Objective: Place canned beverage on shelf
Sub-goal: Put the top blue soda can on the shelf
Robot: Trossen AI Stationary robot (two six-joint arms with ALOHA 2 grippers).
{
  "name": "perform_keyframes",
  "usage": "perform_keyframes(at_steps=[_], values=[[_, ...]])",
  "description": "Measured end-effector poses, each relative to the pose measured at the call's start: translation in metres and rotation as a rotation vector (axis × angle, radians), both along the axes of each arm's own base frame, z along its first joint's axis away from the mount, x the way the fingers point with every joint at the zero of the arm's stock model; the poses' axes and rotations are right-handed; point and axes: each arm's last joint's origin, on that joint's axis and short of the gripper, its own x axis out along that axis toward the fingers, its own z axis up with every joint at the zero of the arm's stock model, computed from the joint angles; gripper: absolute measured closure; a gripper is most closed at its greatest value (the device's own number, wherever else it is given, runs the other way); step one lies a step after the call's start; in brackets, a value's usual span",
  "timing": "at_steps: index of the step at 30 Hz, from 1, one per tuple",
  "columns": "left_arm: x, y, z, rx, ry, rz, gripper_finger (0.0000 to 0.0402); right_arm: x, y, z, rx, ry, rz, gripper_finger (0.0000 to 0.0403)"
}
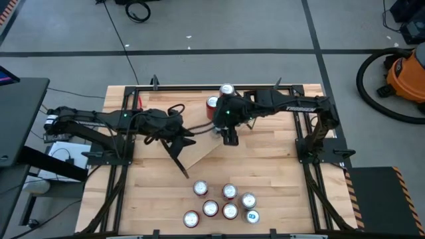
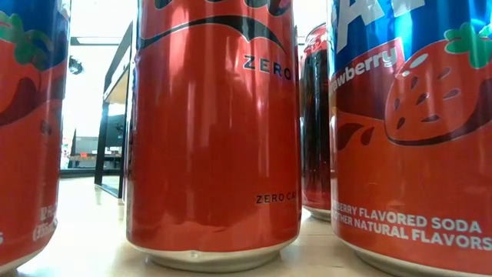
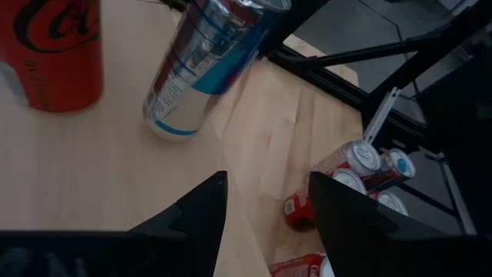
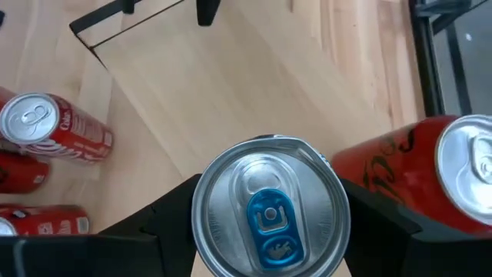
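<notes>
My right gripper (image 1: 226, 133) is shut on a silver-and-blue can (image 4: 265, 206) above the middle of the table. The left wrist view shows this can (image 3: 201, 65) tilted and clear of the wood. The shelf (image 1: 206, 151), a light-wood board with black wire legs (image 4: 115, 17), lies slantwise on the table below and near the can. My left gripper (image 3: 269, 208) hovers open over the shelf's left part, with nothing between its fingers. A red can (image 3: 52, 50) stands upright on the wood close by. My right gripper pinches the silver-and-blue can's round wall (image 4: 201, 231) just under the rim, one finger on each side. The fingers come from above, slanting down. The can is lifted clear of the wood, tilted, with its bottom end (image 3: 171, 127) hanging lowest.
Two cans (image 1: 227, 89) (image 1: 212, 104) stand by the table's far edge. Several cans (image 1: 222, 202) cluster near the front edge and fill the low view (image 2: 211, 131). Black frame rails (image 1: 309, 143) run along the table's sides. Bare wood lies between shelf and cluster.
</notes>
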Motion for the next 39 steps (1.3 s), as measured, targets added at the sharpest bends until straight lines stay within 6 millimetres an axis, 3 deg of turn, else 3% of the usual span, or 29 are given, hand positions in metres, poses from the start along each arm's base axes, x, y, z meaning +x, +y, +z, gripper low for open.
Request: perform_keyframes(at_steps=[15, 25, 35, 39], values=[[0.000, 0.006, 0.001, 0.017, -0.007, 0.049, 0.0207, 0.015, -0.020, -0.009, 0.015, -0.108, 0.026, 0.0144], [0.000, 0.006, 0.000, 0.023, 0.001, 0.047, 0.0207, 0.015, -0.020, -0.017, 0.042, -0.085, 0.012, 0.0143], [0.000, 0.006, -0.001, 0.024, 0.008, 0.048, 0.0208, 0.018, -0.021, -0.016, 0.017, -0.115, -0.013, 0.0087], [-0.001, 0.006, -0.002, 0.026, 0.029, 0.048, 0.0208, 0.015, -0.021, -0.006, -0.013, -0.125, -0.035, 0.0079]])
